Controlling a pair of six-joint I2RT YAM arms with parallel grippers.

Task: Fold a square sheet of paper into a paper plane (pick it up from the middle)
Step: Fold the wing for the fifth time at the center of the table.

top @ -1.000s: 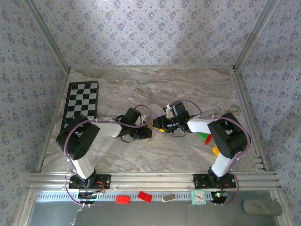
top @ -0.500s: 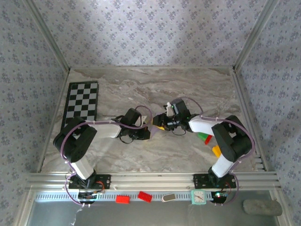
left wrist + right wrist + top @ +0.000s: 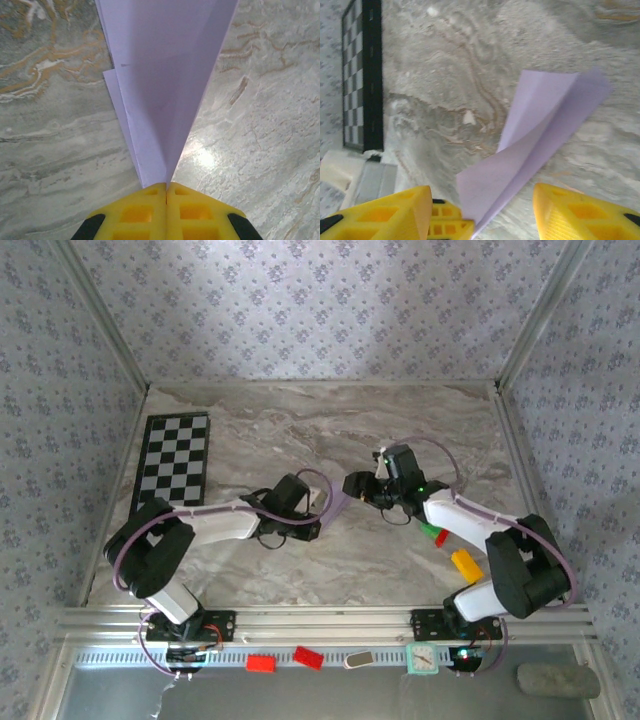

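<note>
Gripping the folded pale lilac paper plane (image 3: pixel 165 75), the left gripper (image 3: pixel 166 186) stands fully closed. Its two yellow plastic fingers (image 3: pixel 135 215) meet, and the narrow end of the paper is pinched in the seam between them. From that pinch the paper fans out ahead of the fingers, widening away from them. Layered folds show along one edge and a lengthwise crease runs down the middle. The grey-veined marble table top (image 3: pixel 260 100) lies below; whether the paper touches it cannot be told.

The right gripper (image 3: pixel 482 200) stands with its jaws parted. Seen from its wrist, the plane lies ahead of the gap between its yellow fingers (image 3: pixel 570 210) and touches neither, so this gripper holds nothing.

From above, the two grippers face each other tip to tip and close together, with the plane between them. The black-and-white checkered board (image 3: pixel 175 455) lies well apart from the left gripper — out past its arm on the outer side.
</note>
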